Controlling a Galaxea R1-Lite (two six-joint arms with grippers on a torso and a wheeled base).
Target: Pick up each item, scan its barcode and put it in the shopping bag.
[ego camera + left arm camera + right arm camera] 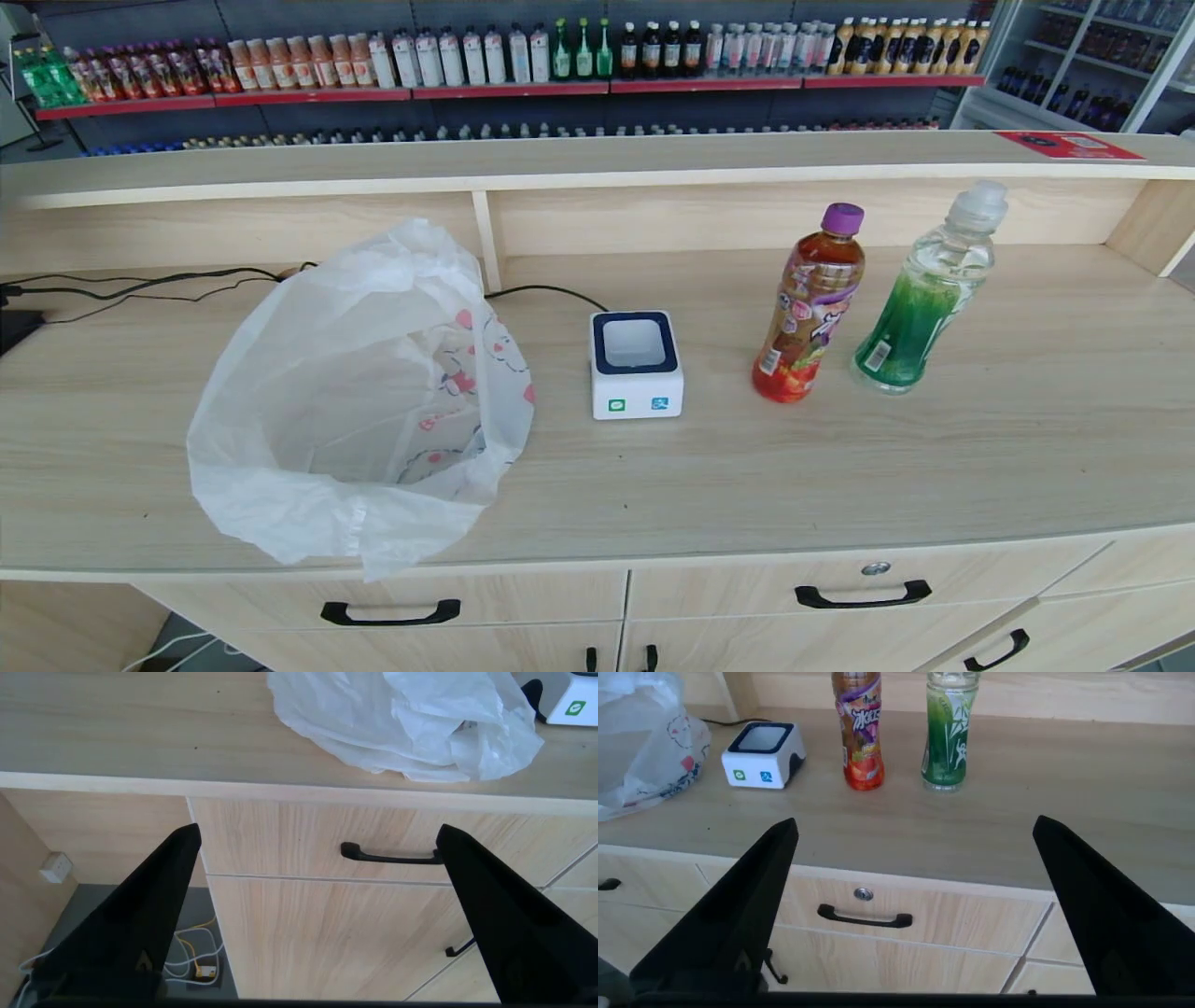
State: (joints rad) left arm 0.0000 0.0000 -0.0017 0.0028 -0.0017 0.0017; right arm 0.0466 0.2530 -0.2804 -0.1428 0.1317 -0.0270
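We see the desk (840, 467) in pale wood grain, smooth and matt. The shopping bag (308, 392) is thin, translucent white plastic, crinkled, with a soft sheen. The scanner (636, 366) is smooth white plastic with a glossy window. The purple-capped bottle (810, 308) and the green bottle (924, 299) are clear glossy plastic with shiny film labels. The drawer handle (863, 595) looks matt black and the lock (875, 567) above it is bright metal. The left pincer (318, 831) and right pincer (915, 831) look matt black.

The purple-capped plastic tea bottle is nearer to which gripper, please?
Right. The right gripper faces the bottle over the counter edge; the left gripper faces the white plastic bag.
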